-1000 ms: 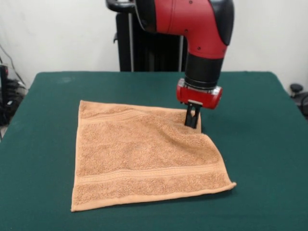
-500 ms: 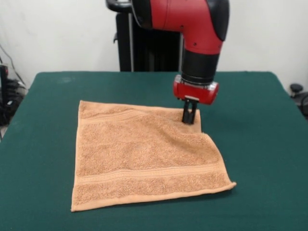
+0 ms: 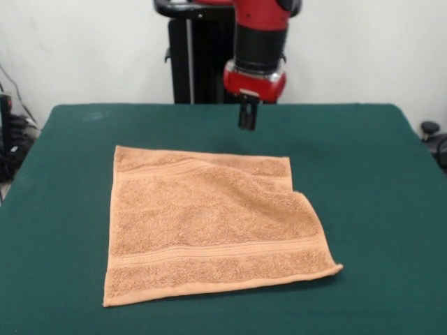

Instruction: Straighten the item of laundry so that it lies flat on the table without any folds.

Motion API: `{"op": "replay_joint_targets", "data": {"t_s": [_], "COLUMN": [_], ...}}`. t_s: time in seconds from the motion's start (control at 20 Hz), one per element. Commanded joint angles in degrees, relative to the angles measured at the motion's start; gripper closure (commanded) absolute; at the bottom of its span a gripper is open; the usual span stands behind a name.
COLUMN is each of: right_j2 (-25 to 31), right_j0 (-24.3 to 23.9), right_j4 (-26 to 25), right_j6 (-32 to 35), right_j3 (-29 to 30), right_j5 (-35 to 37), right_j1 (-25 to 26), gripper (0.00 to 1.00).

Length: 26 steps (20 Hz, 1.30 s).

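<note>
An orange-tan towel (image 3: 209,227) is seen spread on the dark green bench (image 3: 370,195), a little to the 9 o'clock side of the bench's middle and reaching toward the 6 o'clock edge. It lies mostly flat. A woven band stripe is seen near its 12 o'clock edge and another near its 6 o'clock edge. The corners at 10 o'clock and 7 o'clock lie squarely out. On the 3 o'clock side the outline is broken: the upper stretch of that edge is set inward, and a step is formed where the lower part juts out toward 3 o'clock, so a fold or tuck appears to remain near the 2 o'clock corner. A shallow crease is seen running from the 12 o'clock band down toward that step. The corner at 5 o'clock is slightly lifted, and a thin shadow is cast beneath it.

The gripper (image 3: 246,120) is held in the air at 12 o'clock of the towel, clear of the cloth and touching nothing. It hangs below a red wrist collar on the red and black arm (image 3: 258,35). The jaws appear pressed together into one dark block with nothing between them.
</note>
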Motion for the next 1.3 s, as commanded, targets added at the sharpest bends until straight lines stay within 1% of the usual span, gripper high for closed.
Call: {"op": "replay_joint_targets", "data": {"t_s": [0.05, 0.15, 0.3, 0.45, 0.6, 0.75, 0.85, 1.1, 1.2, 1.3], "right_j2": [6.5, 6.3, 6.0, 6.1, 4.9, 5.4, 5.6, 5.1, 4.2, 4.2], "right_j0": [-2.0, -1.9, -0.9, 1.6, 6.0, 6.8, 6.9, 8.1, 8.9, 8.3], "right_j4": [-3.2, -3.6, -3.0, -1.1, 1.6, 2.8, 3.4, 4.9, 5.2, 4.6], "right_j6": [3.6, 3.9, 4.7, 5.7, 7.4, 7.1, 6.3, 5.6, 5.4, 4.7], "right_j3": [9.7, 8.9, 8.1, 6.5, 5.8, 4.1, 1.6, -2.8, -4.7, -6.2], "right_j5": [1.5, 0.4, 0.1, 1.3, 3.2, 5.5, 6.9, 7.9, 7.4, 5.9], "right_j1": [-4.8, -3.5, -2.8, -2.8, -4.1, -4.6, -3.5, -0.7, 1.0, 3.2], "gripper": [1.00, 1.00, 1.00, 1.00, 1.00, 1.00, 1.00, 1.00, 1.00, 1.00]}}
